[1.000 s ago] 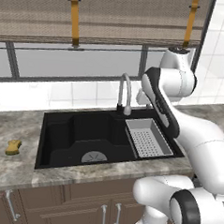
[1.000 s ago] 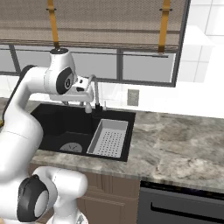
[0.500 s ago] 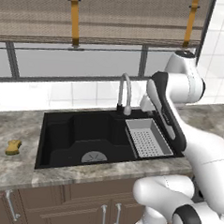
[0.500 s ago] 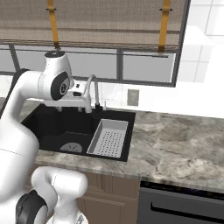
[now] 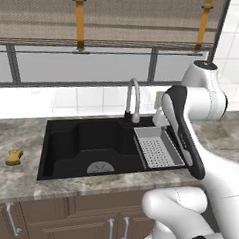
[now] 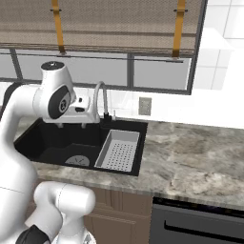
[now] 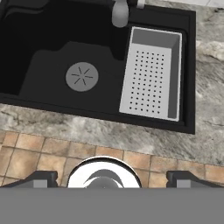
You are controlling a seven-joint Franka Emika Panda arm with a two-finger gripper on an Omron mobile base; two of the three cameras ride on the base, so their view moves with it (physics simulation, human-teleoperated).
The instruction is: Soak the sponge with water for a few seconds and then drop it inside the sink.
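The sponge is seen lying on the counter, well apart from the sink at its nine o'clock side in the left base view. The gripper is held above the sink's front edge with its fingers spread wide and nothing between them. No water is seen at the faucet. The fetching step is judged not yet begun; a long reach toward nine o'clock is called for.

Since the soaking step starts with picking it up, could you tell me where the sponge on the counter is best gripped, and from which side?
Probably at its pinched middle, coming straight down from above. The sponge lies flat on the counter left of the sink, apart from its rim, so the top is free. The narrow waist suits the open tool.
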